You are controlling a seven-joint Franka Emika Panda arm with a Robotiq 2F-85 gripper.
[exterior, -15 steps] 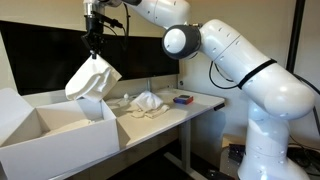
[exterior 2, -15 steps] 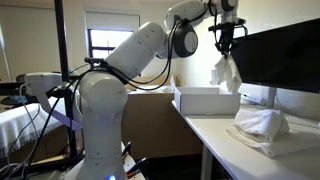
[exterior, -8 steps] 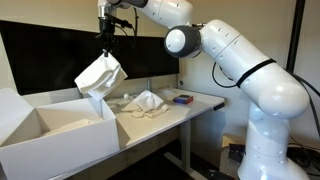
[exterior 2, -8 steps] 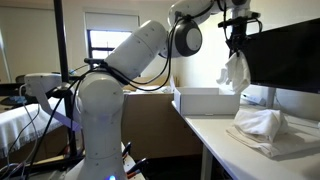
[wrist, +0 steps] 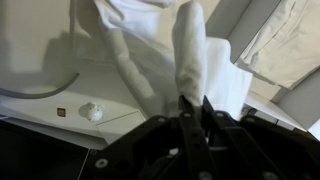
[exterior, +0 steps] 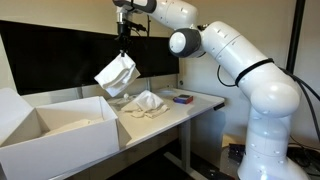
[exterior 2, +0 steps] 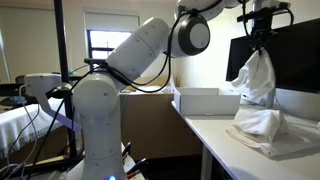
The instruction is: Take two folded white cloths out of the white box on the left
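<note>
The arm (exterior: 235, 60) arches high from its base, its forearm reaching across above the bench (exterior: 205, 103) with the wrist turned straight down. The gripper (exterior: 122, 38) is pinched tight on the top of a white cloth (exterior: 117, 75), which hangs free in the air. The white box (exterior: 60, 140) sits at 7 o'clock from that hanging cloth. A second cloth (exterior: 146, 103) lies rumpled on the bench at 5 o'clock, just beside the box.
</note>
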